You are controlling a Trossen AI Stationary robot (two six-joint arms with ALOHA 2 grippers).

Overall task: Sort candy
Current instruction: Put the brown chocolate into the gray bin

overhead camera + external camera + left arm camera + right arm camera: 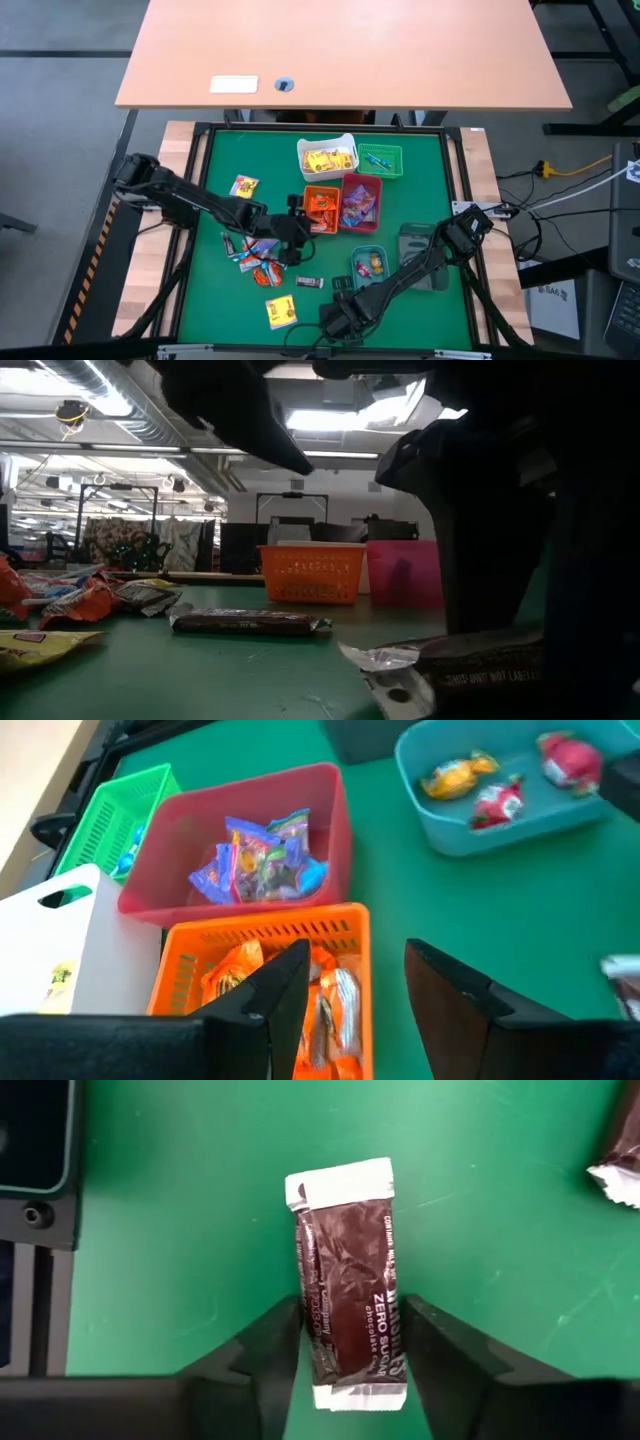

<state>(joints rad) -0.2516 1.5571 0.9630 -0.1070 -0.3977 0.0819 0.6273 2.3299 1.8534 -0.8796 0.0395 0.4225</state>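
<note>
right gripper [350, 1342] | 6 o'clock on table [420, 180] | jaws straddle dark brown candy bar [350, 1295], probably closing for pickup | left gripper [350, 990] jaws parted, empty

candy bar [350, 1295] between right gripper's fingers [265, 1350]

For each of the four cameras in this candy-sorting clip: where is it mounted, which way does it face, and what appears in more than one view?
High view: above the table, looking straight down; both arms show, with the orange bin at centre.
Low view: at table-top height, looking level across; a dark arm looms close on the picture's right.
Left wrist view: on the left arm, past the open left gripper at the bins.
Right wrist view: on the right arm, right gripper straddling a dark brown candy bar.
Shared: the orange bin appears in the high, low and left wrist views.
</note>
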